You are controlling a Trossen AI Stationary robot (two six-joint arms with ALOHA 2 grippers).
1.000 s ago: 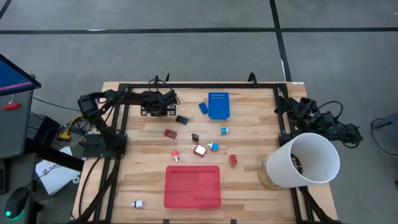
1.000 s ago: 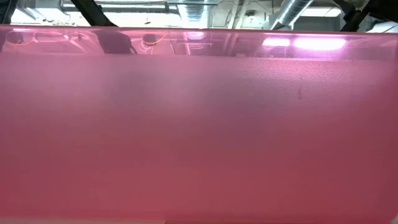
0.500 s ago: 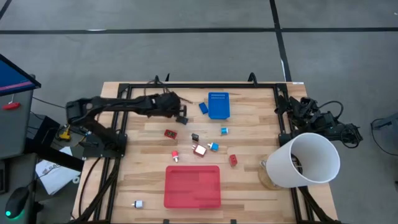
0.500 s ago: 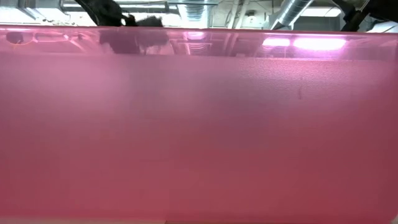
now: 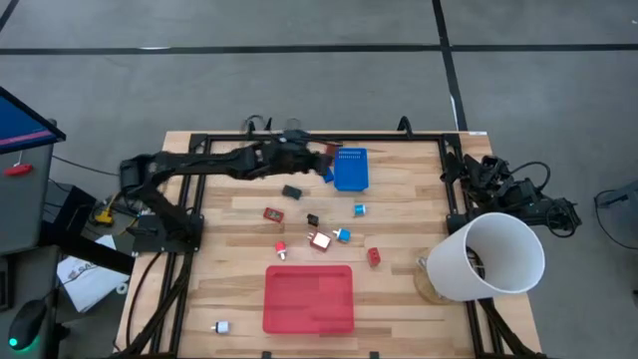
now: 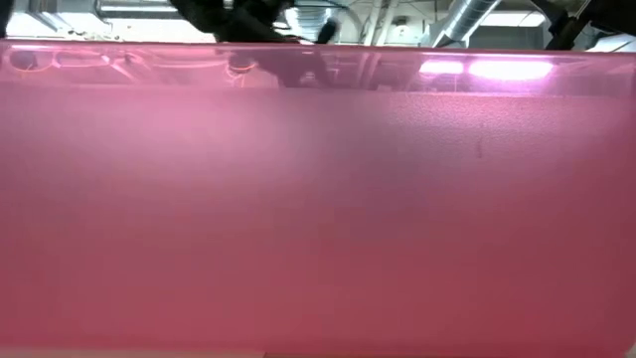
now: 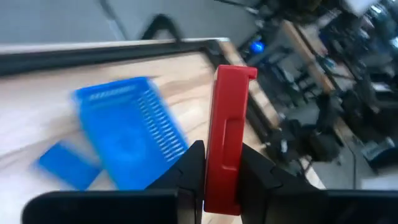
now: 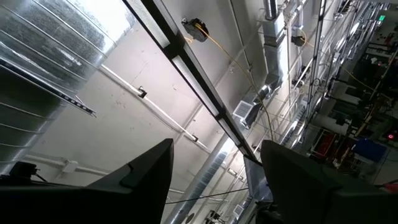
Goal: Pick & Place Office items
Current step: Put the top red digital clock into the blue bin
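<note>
My left gripper (image 5: 319, 156) hovers over the table's far side, just left of the small blue perforated bin (image 5: 351, 170), shut on a red blocky piece (image 7: 227, 124). Its wrist view shows the bin (image 7: 127, 140) and a flat blue piece (image 7: 65, 165) lying on the wood beside it. The other office items lie loose mid-table: a black piece (image 5: 292, 191), a red one (image 5: 272, 213), a small black one (image 5: 312, 220) and several more red, blue and white bits. My right gripper (image 8: 214, 180) is open, pointing at the ceiling, parked at the table's right edge (image 5: 508, 187). My left gripper pinches the red blocky piece between its two fingers (image 7: 191, 163), on its two long sides near its lower end (image 7: 222, 180). The piece stands out beyond the fingertips along the fingers' line and is lifted clear of the table.
The flat red tray (image 5: 308, 297) lies at the near middle and fills most of the low view (image 6: 318, 219). A big white cup (image 5: 488, 257) stands upright at the right edge. A black frame (image 5: 299, 140) runs along the table's far edge.
My left gripper has travelled toward the table's right, from beside the black piece to the blue bin's left side, rising a good way. The loose items on the table have stayed where they were.
</note>
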